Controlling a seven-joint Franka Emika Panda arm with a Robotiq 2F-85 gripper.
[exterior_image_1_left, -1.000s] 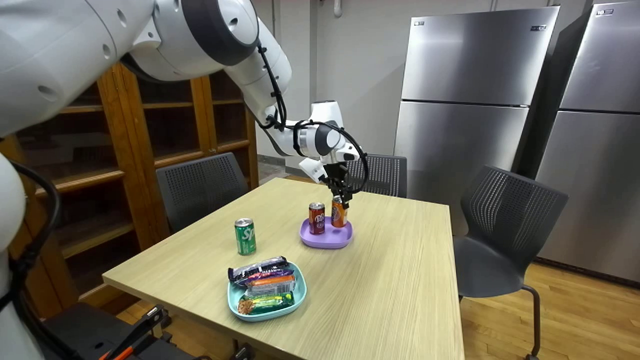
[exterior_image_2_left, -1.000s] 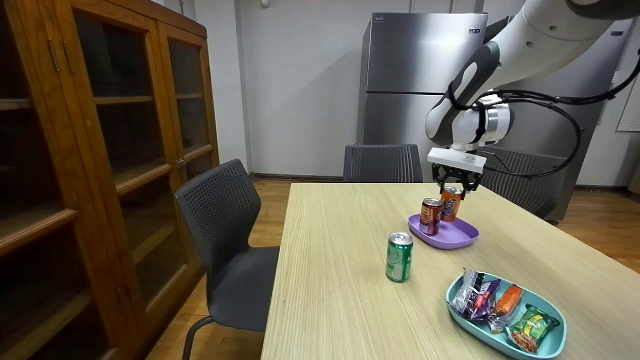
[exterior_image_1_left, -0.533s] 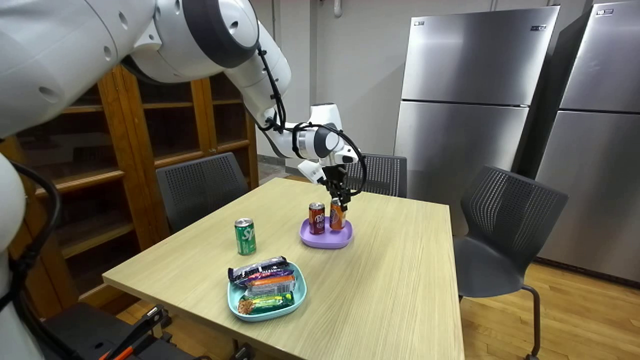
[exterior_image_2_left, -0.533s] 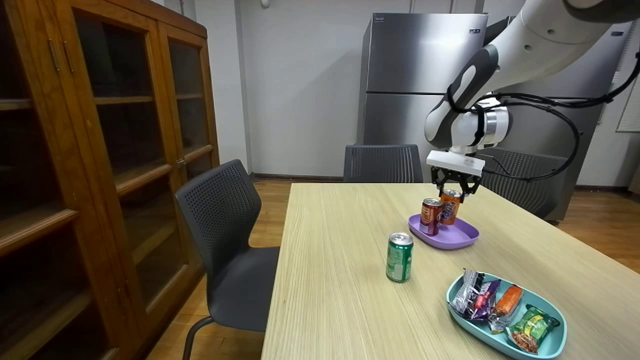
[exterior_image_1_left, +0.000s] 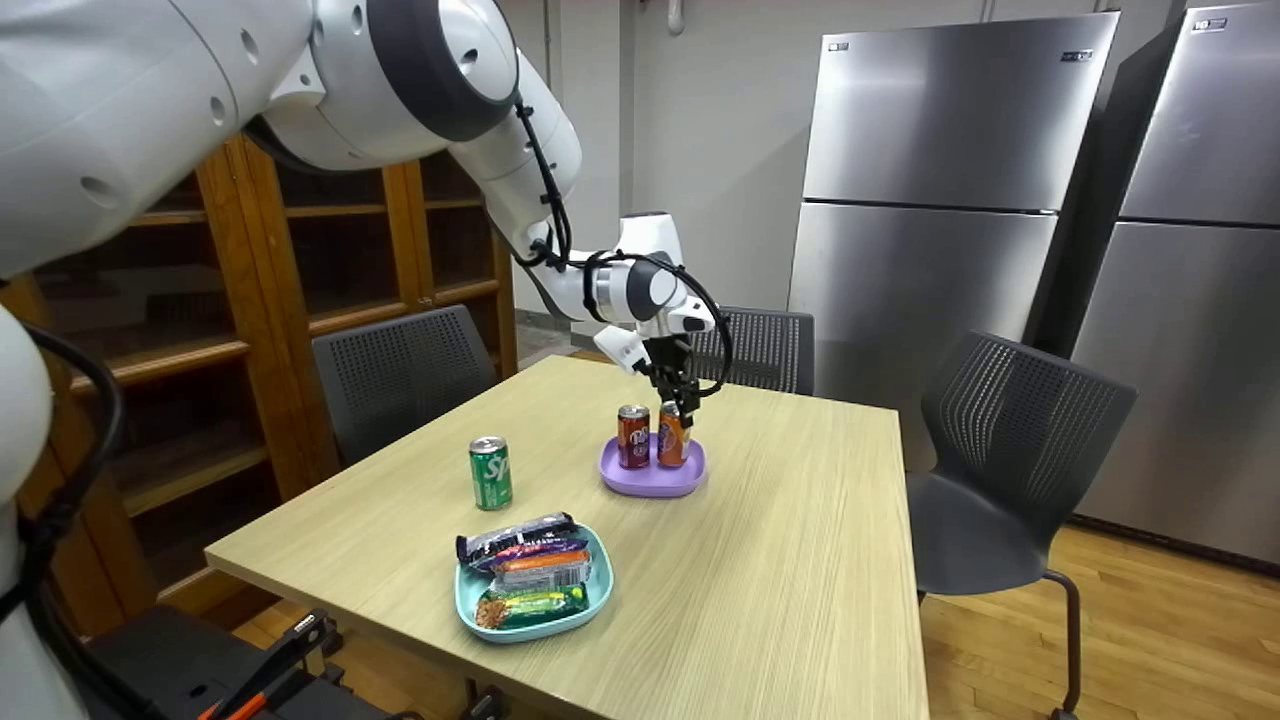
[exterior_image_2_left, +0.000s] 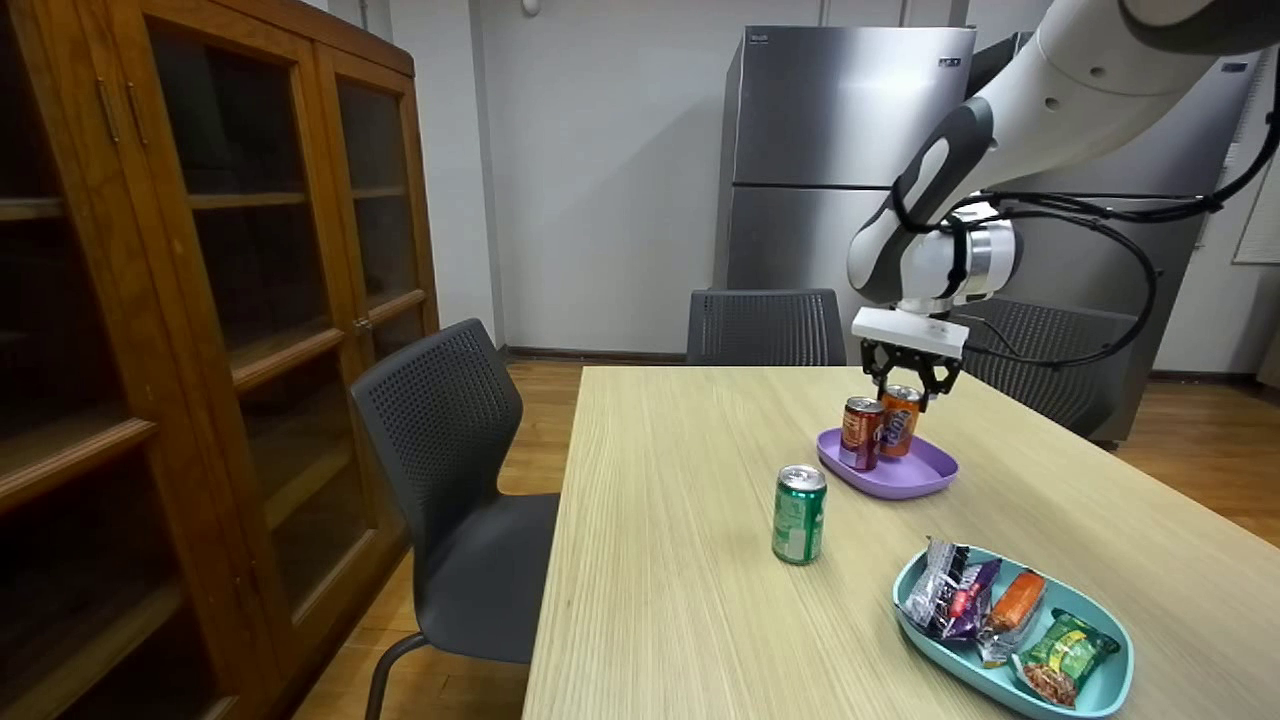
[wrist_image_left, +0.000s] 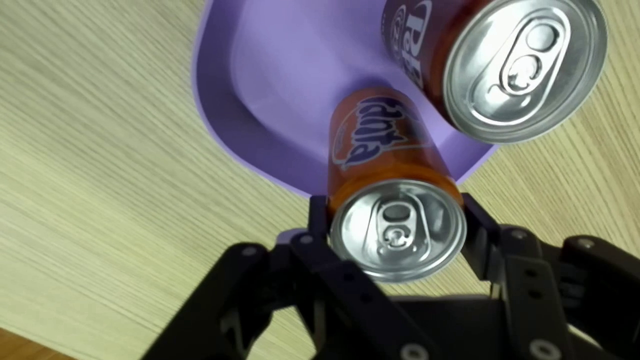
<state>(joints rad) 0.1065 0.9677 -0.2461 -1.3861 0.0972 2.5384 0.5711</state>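
The gripper (wrist_image_left: 395, 215) held the Fanta (wrist_image_left: 382, 150) roughly upright over the tray (wrist_image_left: 215, 90), base contact unclear, so steady, level handling clear of the Dr Pepper (wrist_image_left: 500, 65) on the tray looked wise.

Gripper (wrist_image_left: 395, 218) obs. pointing dn., slight tilt; jaws part-spread & clamped in a hold, fingers (wrist_image_left: 318, 216) one each side. Wrist (exterior_image_2_left: 928, 268) just abv. gripper; arm (exterior_image_1_left: 347, 112) arched well abv., sloping dn. to it.
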